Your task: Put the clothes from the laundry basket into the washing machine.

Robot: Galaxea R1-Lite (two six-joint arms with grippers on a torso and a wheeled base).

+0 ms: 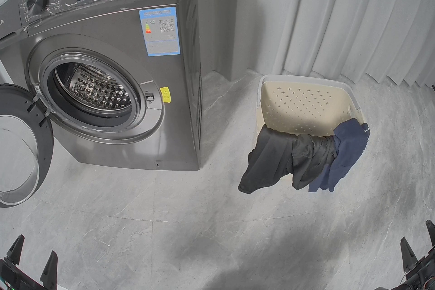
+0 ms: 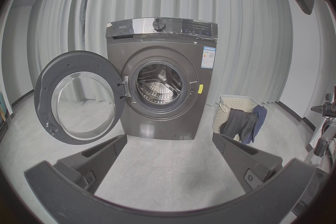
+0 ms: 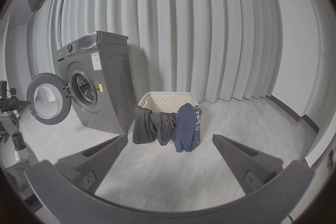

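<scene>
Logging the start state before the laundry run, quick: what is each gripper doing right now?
Left gripper: open, dark grey, holding nothing.
Right gripper: open, dark grey, holding nothing.

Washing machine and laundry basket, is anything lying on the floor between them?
Nothing: in the head view, bare floor separates the washing machine from the laundry basket; the black garment hangs over the basket's rim.

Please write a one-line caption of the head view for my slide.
Washing machine with its door open beside a laundry basket, black garment and navy garment draped over its rim.
</scene>
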